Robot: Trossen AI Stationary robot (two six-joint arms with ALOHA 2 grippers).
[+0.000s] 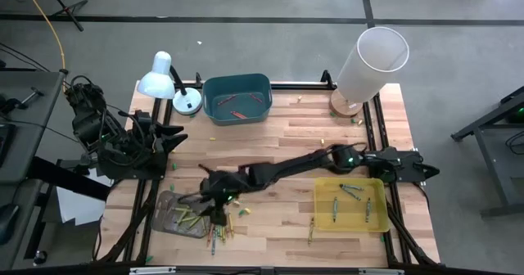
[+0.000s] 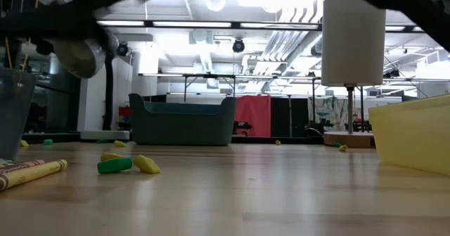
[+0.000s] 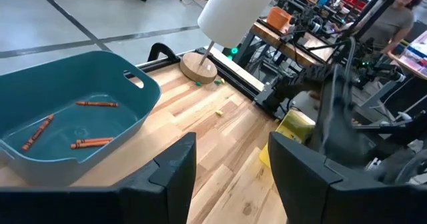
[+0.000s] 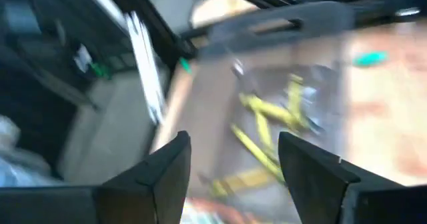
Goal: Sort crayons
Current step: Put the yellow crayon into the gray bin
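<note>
My right gripper [image 1: 199, 200] is open and empty, reaching across the table over the right rim of a clear grey tray [image 1: 168, 212]. The tray holds yellow crayons [image 4: 267, 127]. Several loose crayons [image 1: 221, 228] lie on the wood beside that tray, near the front edge. A teal bin [image 1: 237, 99] at the back holds red-orange crayons [image 3: 87, 143]. A yellow tray [image 1: 352, 218] at the right holds green crayons [image 1: 350, 191]. My left gripper [image 1: 178, 133] waits open and empty at the table's left, pointing toward the teal bin [image 3: 100, 71].
A white desk lamp [image 1: 164, 78] stands at the back left. A tall white cylinder on a wooden foot [image 1: 368, 62] stands at the back right. Small crayon bits [image 2: 130, 164] lie scattered on the wood. A person [image 3: 400, 4] stands beyond the table.
</note>
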